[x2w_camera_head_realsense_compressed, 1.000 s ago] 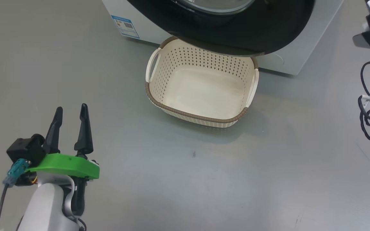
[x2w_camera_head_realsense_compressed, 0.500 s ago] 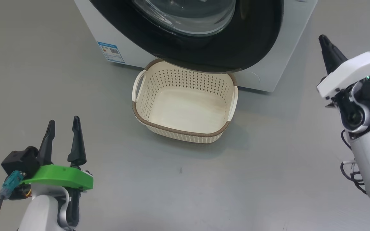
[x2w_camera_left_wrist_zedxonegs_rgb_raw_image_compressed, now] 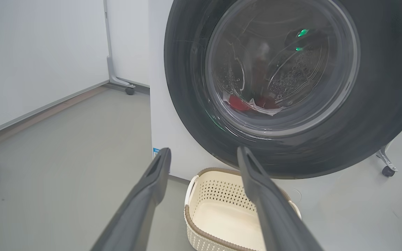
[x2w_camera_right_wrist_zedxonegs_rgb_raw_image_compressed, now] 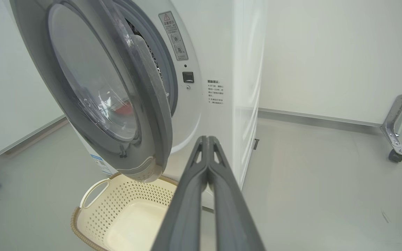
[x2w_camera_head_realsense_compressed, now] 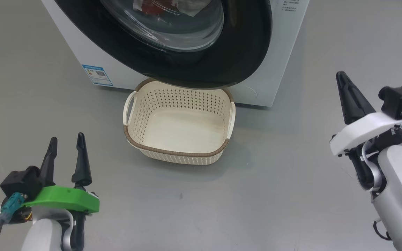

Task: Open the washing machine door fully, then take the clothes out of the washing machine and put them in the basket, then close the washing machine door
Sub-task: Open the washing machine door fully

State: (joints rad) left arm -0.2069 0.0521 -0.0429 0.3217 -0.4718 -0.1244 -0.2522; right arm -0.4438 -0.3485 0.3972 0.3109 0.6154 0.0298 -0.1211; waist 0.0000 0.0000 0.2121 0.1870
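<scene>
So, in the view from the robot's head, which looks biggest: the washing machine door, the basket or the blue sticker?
Largest to smallest:
1. washing machine door, even though the top edge cuts it off
2. basket
3. blue sticker

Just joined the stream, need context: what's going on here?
The robot faces a washing machine; its door stands ajar, not fully open. Red and white clothes are inside, seen through the door. The cream basket beneath the door is empty. The left gripper is open, the right gripper shut; both hold nothing, clear of the machine.
</scene>
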